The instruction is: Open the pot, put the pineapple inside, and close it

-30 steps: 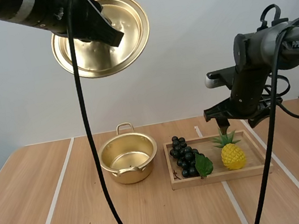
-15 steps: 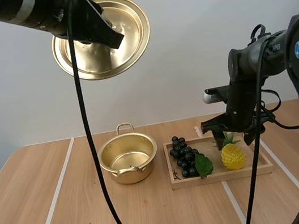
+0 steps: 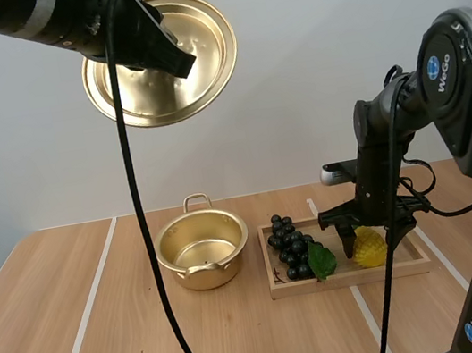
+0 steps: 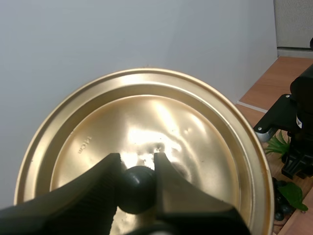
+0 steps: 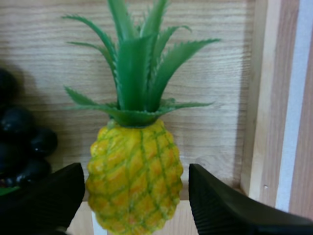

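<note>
The step in hand is grasping the pineapple (image 3: 369, 250). It lies in the right half of the wooden tray (image 3: 353, 279), at the lower right of the high view. The right tool (image 5: 136, 208) is released, with one finger on each side of the fruit and neither pressing it. Next, I judge, the fingers must clench on the yellow body, lift it over the tray's rim and carry it left. The grapes (image 3: 290, 247) lie beside it, between fruit and pot (image 3: 203, 247), so the carry should pass above them. The pot stands uncovered and empty on the desk (image 3: 110, 342). Farthest, at upper left, the left tool (image 4: 138, 182) grips the lid (image 3: 192, 68) by its knob, high above the pot.
</note>
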Controlling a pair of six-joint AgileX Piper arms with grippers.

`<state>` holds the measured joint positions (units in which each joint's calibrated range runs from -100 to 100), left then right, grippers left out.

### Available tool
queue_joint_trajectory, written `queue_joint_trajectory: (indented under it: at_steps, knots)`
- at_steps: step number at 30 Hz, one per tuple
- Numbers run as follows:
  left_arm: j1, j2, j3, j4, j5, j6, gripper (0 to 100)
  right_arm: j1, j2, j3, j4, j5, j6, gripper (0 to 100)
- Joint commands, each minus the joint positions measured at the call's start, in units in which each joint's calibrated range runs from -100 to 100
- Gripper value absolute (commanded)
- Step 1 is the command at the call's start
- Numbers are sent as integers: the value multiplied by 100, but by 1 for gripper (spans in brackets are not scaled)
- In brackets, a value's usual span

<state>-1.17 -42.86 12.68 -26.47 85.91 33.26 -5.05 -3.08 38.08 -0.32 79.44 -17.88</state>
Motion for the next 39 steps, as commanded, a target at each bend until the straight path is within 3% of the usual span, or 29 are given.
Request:
queue_joint_trajectory:
  at_steps: [1, 27, 31, 33, 34, 39]
  knots:
    - [-22, -36, -43, -26, -105, 8, 0, -21, 83, 22, -73, -44, 35, 100]
    - [-22, -36, -43, -26, 148, 8, 0, -21, 319, 405, -459, -1372, -39, 98]
    - [-22, -36, -43, -26, 148, -1, 0, -21, 319, 405, -545, -1476, -39, 40]
    - [-22, -36, -43, -26, 148, -39, 0, -21, 319, 405, -585, -1537, -39, 4]
    - [-22, -36, -43, -26, 148, -38, 0, -21, 319, 405, -585, -1557, -39, 0]
    - [-22, -36, -43, -26, 131, -77, 0, -21, 319, 405, -585, -1595, -39, 0]
